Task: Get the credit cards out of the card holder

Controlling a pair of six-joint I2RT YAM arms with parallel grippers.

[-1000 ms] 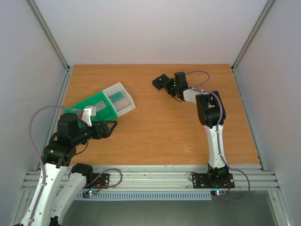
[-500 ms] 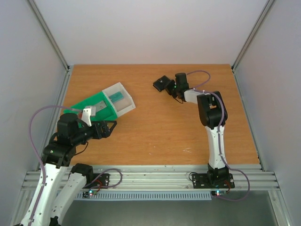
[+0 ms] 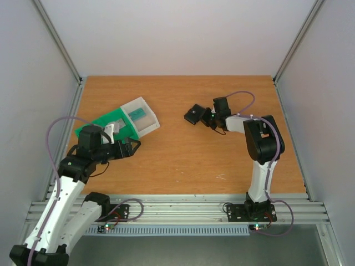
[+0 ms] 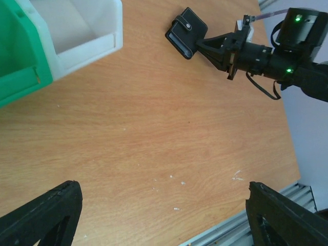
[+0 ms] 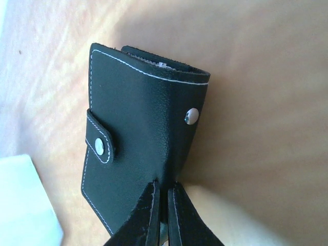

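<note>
Now that the right gripper (image 3: 206,116) has clamped shut on the still-fastened card holder (image 3: 194,114) and drawn it nearer, well right of the tray (image 3: 119,116), the wide-open left gripper (image 4: 164,215) can help open it.

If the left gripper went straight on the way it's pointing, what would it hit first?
Probably the bare table, well short of the card holder; the tilt of the left gripper is hard to judge.
</note>
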